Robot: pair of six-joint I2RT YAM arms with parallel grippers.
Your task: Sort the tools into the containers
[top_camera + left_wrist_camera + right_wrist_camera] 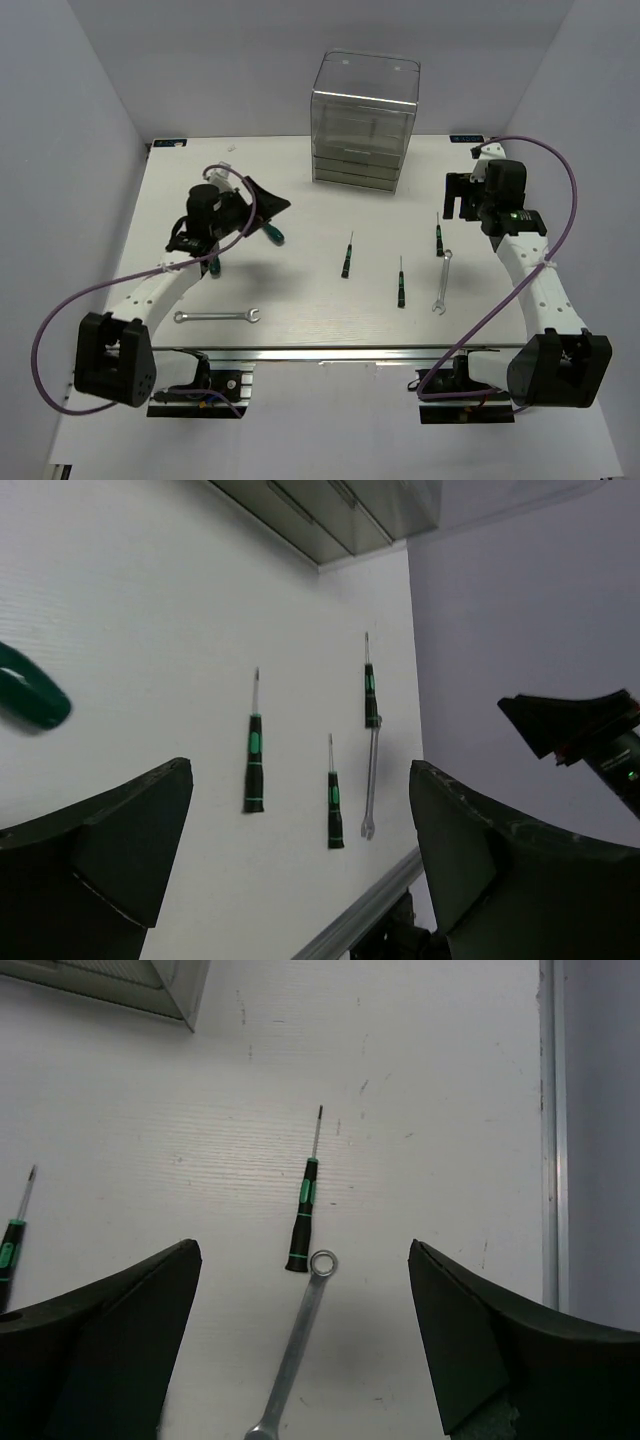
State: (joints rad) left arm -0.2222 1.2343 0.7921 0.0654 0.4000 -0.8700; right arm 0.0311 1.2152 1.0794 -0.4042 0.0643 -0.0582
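The left claw [268, 210] hangs released over the left part of the tabletop [300, 300], its fingers [110, 850] spread wide with nothing between them. Just at its near side lies a green-handled screwdriver [272, 236]. In the left wrist view this tool shows only as a blurred green shape at the left edge, outside the fingers. A second green handle [213, 266] peeks out beside the left arm [150, 290], nearer still. The left wrench [217, 317] lies flat toward the near edge, well apart from the claw.

The right claw [458, 198] is likewise released, its fingers [110, 1340] wide apart, over the far right of the tabletop. Seen from its wrist, the right screwdriver [303, 1215] lies on the surface framed in the gap between the fingers, with its tip pointing far. The right wrench [295, 1345] lies just beyond the handle's end, its ring end right beside it — whether they touch I cannot tell.

A centre screwdriver [347, 257] and a near-centre screwdriver [401, 283] lie between the arms, apart from both claws, shafts pointing far. The cabinet [365, 120] stands upright at the far middle — well apart from every tool.
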